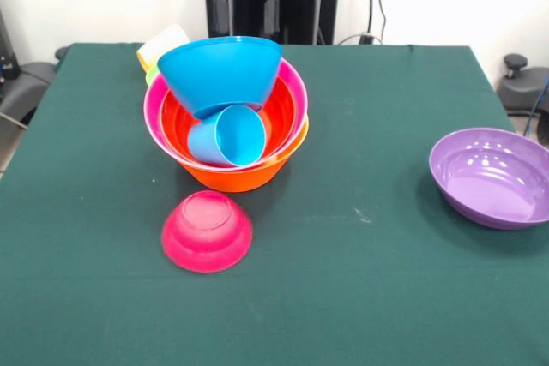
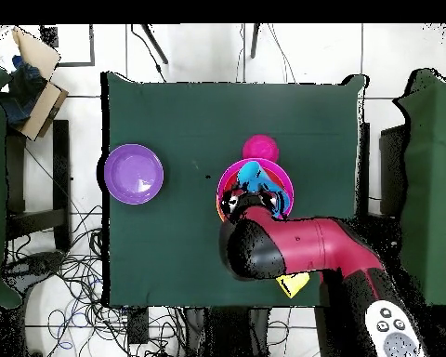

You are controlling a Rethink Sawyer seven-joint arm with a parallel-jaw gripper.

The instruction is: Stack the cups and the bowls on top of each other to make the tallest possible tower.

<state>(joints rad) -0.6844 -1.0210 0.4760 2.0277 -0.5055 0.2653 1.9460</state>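
Front view, tower (image 1: 226,117), blue bowl (image 1: 220,71) tilted atop

No text, label, brand, number or sign can be read in either view. The glossy bowls and cups carry no print, the green cloth on the tabletop (image 1: 386,280) is plain, and the red arm (image 2: 310,249) shows no legible marking from overhead.
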